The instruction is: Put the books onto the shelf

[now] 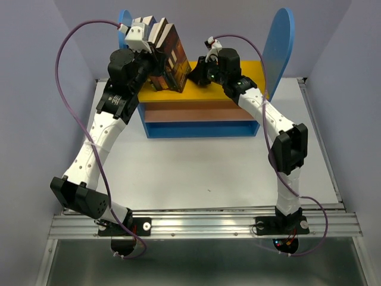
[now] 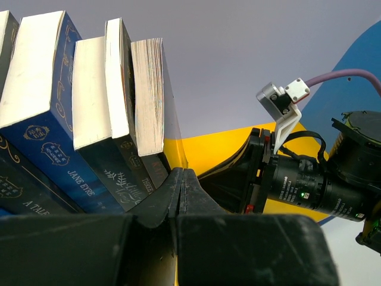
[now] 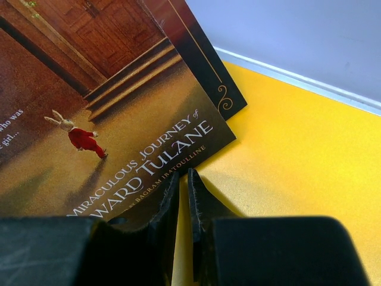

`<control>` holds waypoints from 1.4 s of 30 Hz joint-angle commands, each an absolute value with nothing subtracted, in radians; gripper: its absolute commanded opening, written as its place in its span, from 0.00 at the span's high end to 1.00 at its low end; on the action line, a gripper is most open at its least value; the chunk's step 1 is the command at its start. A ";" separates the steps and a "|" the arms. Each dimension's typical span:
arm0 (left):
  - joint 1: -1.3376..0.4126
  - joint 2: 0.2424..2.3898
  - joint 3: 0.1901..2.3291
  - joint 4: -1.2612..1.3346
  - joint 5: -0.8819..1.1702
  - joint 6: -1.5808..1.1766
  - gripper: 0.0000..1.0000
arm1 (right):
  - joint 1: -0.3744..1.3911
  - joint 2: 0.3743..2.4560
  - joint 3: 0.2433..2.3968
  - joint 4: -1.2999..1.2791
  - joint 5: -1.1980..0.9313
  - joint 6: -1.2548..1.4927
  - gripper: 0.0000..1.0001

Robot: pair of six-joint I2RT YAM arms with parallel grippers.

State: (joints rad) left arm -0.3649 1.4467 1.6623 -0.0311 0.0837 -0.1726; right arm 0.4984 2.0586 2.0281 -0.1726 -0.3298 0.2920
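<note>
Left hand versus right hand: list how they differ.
The left hand has its fingers pressed together; the right hand shows a thin slit between its fingers. The left hand faces the spines of the leaning books; the right hand faces the Edward Tulane book cover. The right hand is down by the yellow top board, the left higher, by the upper part of the books; both are black-fingered, holding nothing.
</note>
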 commanded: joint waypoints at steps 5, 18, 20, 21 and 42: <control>-0.314 1.466 1.686 0.051 0.100 -0.161 0.96 | 0.525 2.144 2.065 -0.210 -0.374 0.305 0.82; -0.302 1.381 1.611 0.103 0.152 -0.167 0.90 | 0.525 2.085 2.048 -0.216 -0.229 0.307 0.76; -0.302 1.361 1.586 0.107 0.158 -0.166 0.88 | 0.525 2.063 2.031 -0.215 -0.200 0.313 0.76; -0.302 1.344 1.580 0.109 0.161 -0.164 0.86 | 0.525 2.059 2.028 -0.213 -0.187 0.313 0.75; -0.304 1.177 1.479 0.114 0.176 -0.173 0.09 | 0.525 1.928 1.945 -0.154 -0.051 0.344 0.55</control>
State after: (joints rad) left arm -0.3058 1.2449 1.4979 0.0635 0.1989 -0.1761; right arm 0.5186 2.0010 1.9709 -0.1707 -0.1287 0.3367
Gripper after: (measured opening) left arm 0.846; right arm 0.439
